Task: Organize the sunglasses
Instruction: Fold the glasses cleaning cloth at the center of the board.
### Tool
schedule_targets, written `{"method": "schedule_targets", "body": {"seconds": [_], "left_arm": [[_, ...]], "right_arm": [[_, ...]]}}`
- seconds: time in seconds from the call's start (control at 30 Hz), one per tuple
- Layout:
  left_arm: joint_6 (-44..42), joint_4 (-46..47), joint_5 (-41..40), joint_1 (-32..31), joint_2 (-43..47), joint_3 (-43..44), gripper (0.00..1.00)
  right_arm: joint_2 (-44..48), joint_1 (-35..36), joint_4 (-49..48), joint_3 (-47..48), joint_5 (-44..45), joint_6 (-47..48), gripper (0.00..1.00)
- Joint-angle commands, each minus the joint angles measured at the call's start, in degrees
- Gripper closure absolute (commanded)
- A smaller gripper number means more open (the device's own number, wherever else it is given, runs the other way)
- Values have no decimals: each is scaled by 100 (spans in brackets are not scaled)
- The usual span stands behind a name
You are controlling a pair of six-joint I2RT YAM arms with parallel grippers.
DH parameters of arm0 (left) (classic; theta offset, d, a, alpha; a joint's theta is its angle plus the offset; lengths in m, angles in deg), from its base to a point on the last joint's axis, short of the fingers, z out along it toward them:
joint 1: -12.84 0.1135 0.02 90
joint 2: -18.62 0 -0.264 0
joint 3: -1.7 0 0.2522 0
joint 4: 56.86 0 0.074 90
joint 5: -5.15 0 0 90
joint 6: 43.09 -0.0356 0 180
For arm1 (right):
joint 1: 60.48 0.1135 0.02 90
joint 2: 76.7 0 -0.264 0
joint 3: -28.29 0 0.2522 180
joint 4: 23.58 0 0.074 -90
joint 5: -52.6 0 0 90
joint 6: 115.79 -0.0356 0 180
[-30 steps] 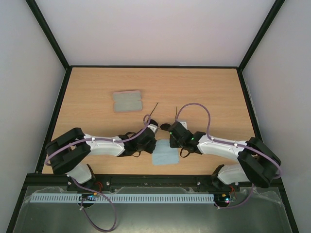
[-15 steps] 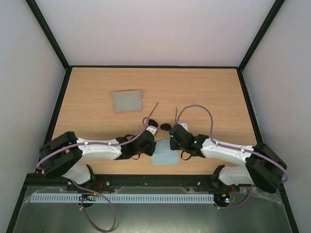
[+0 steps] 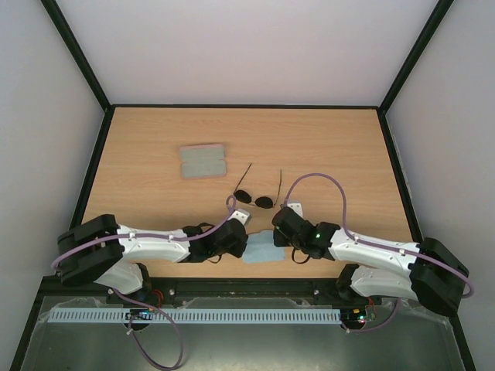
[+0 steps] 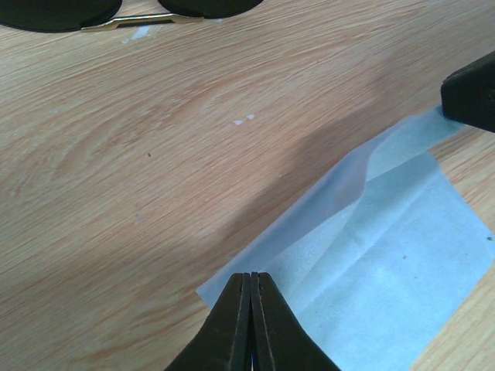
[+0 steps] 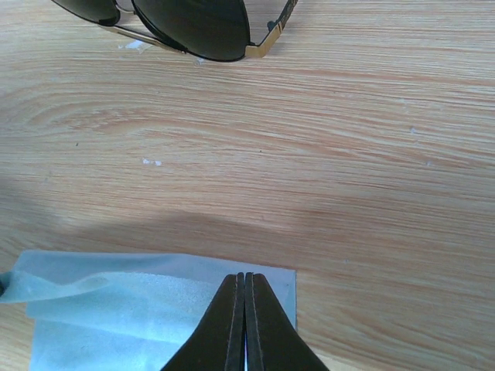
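The sunglasses [image 3: 254,199] lie free on the wooden table, lenses toward the arms and temple arms spread pointing away. Their dark lenses show at the top edge of the left wrist view [image 4: 54,11] and of the right wrist view [image 5: 193,23]. Just nearer than them lies the light blue cloth [image 3: 260,251]. My left gripper [image 3: 247,235] is shut on the cloth's far left corner [image 4: 325,255]. My right gripper [image 3: 275,232] is shut on its far right corner [image 5: 155,301]. The cloth's far edge is raised in a fold between them.
The pink case [image 3: 202,160] with grey lining lies open at the back left of the table, well away from both arms. A black frame [image 3: 247,106] borders the table, with plain walls behind it.
Both grippers have drawn back toward the near edge, away from the sunglasses. The sunglasses, partly covered before, now lie fully uncovered. The cloth's far edge has lifted.
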Motion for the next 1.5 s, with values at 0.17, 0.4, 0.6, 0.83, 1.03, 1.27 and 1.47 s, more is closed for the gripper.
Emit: {"method": "schedule_targets", "body": {"seconds": [0.17, 0.4, 0.6, 0.83, 1.03, 1.27, 1.47], "left_arm": [[236, -183, -322, -361, 167, -29, 98], [414, -263, -454, -491, 265, -136, 98], [521, -283, -510, -642, 301, -184, 98], [612, -215, -536, -766, 230, -215, 98], [687, -207, -584, -856, 191, -224, 98], [731, -172, -594, -916, 114, -231, 98], [777, -126, -594, -953, 57, -258, 98]], "right_arm": [[328, 187, 522, -153, 244, -308, 99], [337, 459, 522, -258, 331, -518, 99], [459, 594, 571, -374, 385, -677, 98], [568, 718, 638, -456, 404, -776, 99], [534, 834, 611, -473, 433, -865, 99], [486, 958, 610, -503, 482, -954, 99], [527, 995, 649, -533, 522, -1015, 99]]}}
